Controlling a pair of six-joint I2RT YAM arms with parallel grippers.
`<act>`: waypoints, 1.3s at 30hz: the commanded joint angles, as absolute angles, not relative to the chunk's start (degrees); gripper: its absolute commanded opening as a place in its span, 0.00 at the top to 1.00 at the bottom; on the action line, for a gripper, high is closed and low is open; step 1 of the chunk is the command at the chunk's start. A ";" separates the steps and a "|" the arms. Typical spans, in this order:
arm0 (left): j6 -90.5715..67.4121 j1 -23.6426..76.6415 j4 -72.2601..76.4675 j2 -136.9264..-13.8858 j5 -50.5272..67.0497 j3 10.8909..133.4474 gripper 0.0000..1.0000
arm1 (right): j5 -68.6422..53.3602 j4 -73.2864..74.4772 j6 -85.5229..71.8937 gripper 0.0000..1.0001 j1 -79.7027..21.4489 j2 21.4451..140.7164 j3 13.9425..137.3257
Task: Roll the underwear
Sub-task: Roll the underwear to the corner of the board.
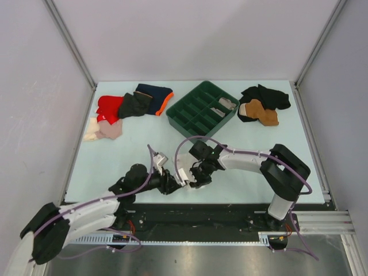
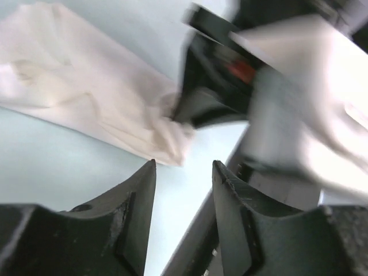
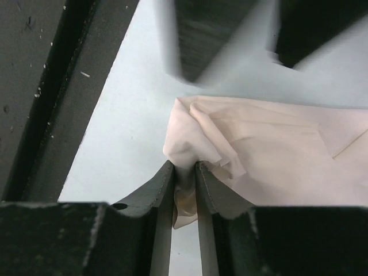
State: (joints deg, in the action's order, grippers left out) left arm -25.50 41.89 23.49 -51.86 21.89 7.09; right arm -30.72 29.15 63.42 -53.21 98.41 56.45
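The underwear (image 3: 270,149) is a small white cloth lying flat on the pale table near its front edge. It also shows in the left wrist view (image 2: 86,98). My right gripper (image 3: 184,167) is shut on a bunched corner of it, low over the table. My left gripper (image 2: 183,164) is open and empty, its tips just short of the same corner, facing the right gripper's blurred body (image 2: 230,75). In the top view both grippers, left (image 1: 171,184) and right (image 1: 194,177), meet at front centre and hide most of the cloth.
A green divided tray (image 1: 202,107) stands at the back centre with pale rolled cloths (image 1: 225,103) in two compartments. Red (image 1: 108,107), dark and pink-beige (image 1: 103,131) garments lie back left. Black (image 1: 267,95) and tan-brown (image 1: 261,112) garments lie back right. The dark front rail (image 3: 52,86) runs close by.
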 commanded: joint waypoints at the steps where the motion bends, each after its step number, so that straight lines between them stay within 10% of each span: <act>1: -22.87 49.45 25.76 -42.03 15.83 3.43 0.50 | -32.51 36.81 61.88 0.77 -51.07 104.76 62.11; 14: -7.39 68.64 28.56 -22.76 1.59 -6.15 0.37 | -44.29 60.99 61.26 0.91 -49.57 118.64 77.77; 39: 12.66 76.90 26.90 -72.41 -3.52 19.24 0.33 | -52.29 74.35 64.95 0.91 -42.72 126.74 81.74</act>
